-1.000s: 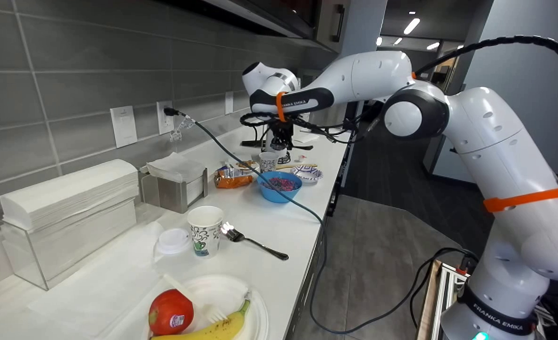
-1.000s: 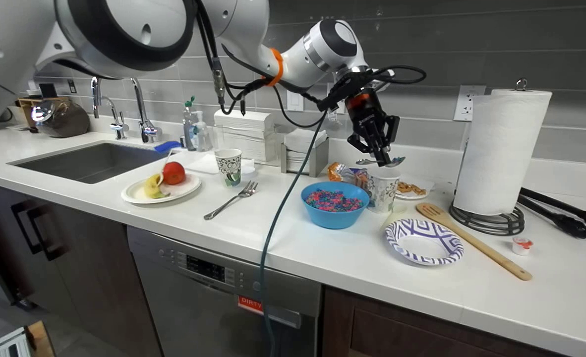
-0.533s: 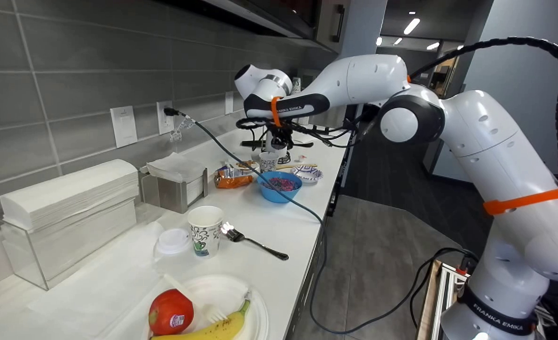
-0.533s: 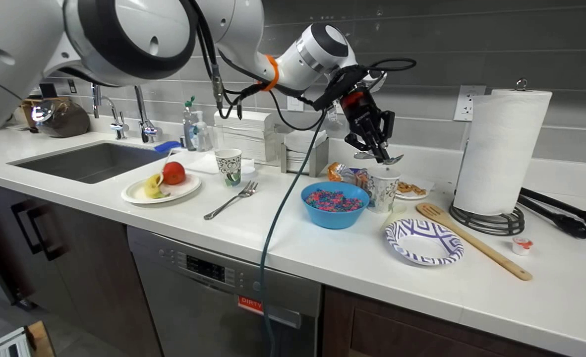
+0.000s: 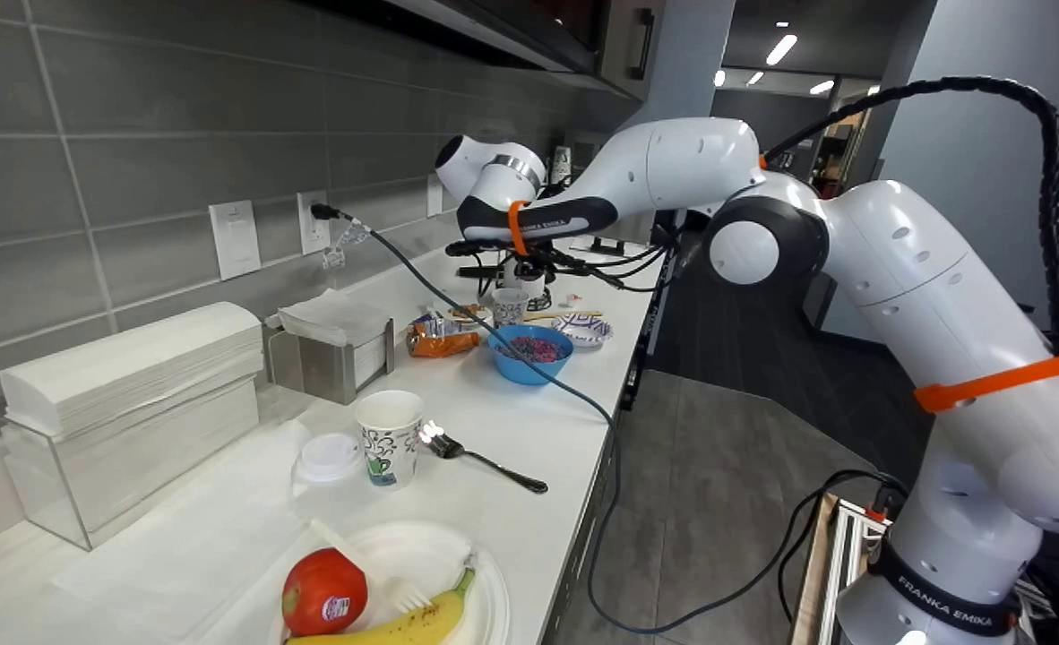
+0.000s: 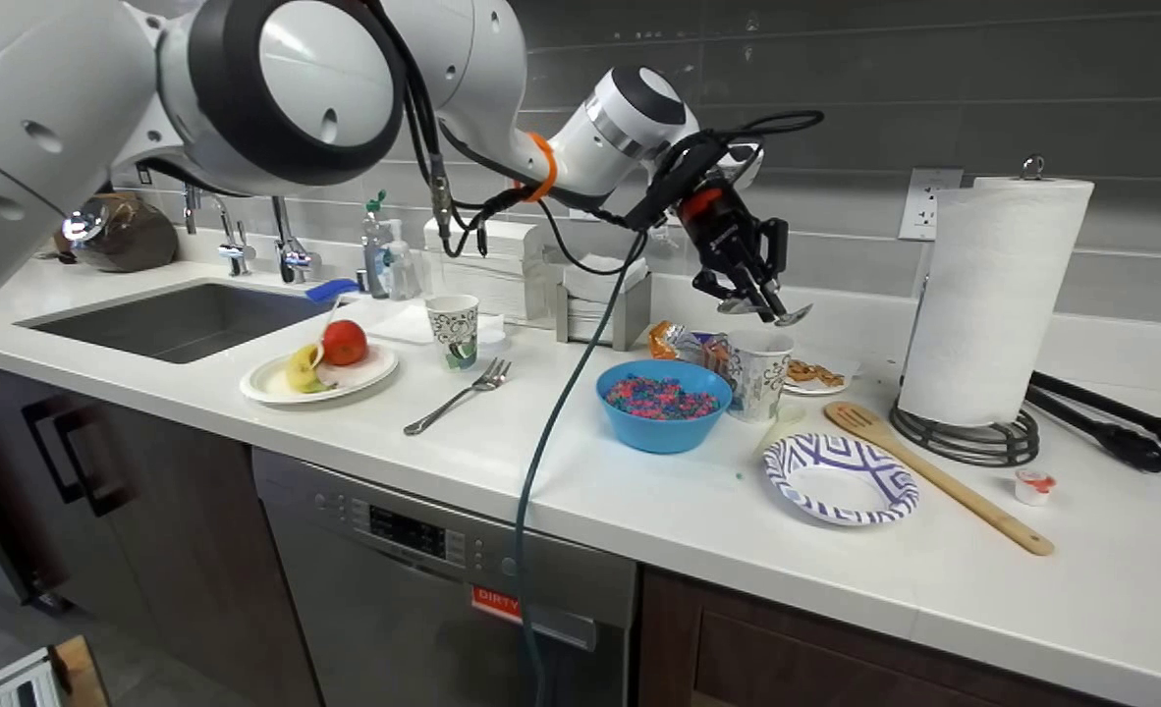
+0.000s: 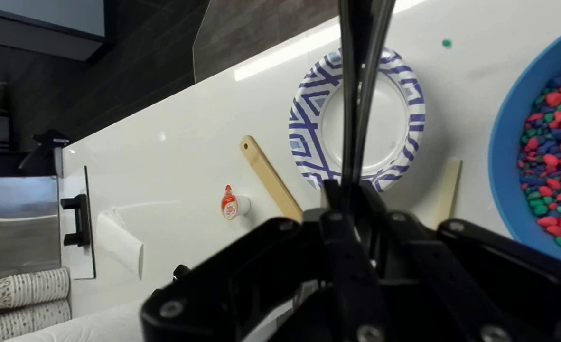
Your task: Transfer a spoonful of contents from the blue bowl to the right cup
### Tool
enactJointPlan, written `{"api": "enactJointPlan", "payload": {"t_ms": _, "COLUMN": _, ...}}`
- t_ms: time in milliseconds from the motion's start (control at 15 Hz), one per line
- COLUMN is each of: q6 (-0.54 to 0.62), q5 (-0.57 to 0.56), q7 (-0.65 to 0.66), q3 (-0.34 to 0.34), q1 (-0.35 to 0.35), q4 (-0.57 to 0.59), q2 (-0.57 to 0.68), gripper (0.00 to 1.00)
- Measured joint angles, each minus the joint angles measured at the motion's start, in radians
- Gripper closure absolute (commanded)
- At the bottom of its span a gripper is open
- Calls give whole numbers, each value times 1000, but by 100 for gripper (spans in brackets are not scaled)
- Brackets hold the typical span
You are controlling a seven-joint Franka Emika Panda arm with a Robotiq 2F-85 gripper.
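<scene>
With the gripper [image 6: 766,306] closed on the spoon [image 6: 795,316], its tip should be centred low over the right cup [image 6: 760,381], set farther from the front edge of the counter [image 6: 679,491] than the blue bowl [image 6: 657,432], and rolled slowly.

In an exterior view the white counter [image 6: 679,506] crosses the frame from middle left to lower right. Left of centre it carries a white plate [image 6: 369,374], a fork [image 6: 458,395] and an upright paper cup [image 6: 454,334]. Near the centre sits the blue bowl [image 6: 664,435], the right cup [image 6: 759,381] upright just beside it. Towards the right lie a patterned dish [image 6: 841,486], a slotted wooden spoon [image 6: 954,486] and a small creamer tub [image 6: 1034,487]. In the wrist view a green speck [image 7: 446,43] lies at upper right
</scene>
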Motion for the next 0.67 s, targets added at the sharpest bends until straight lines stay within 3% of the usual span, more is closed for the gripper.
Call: {"api": "enactJointPlan", "payload": {"t_ms": 667, "q6": -43, "q5": -71, "q7": -46, "q3": -1, "q1": 29, "q4": 87, "q2": 75, "gripper": 97}}
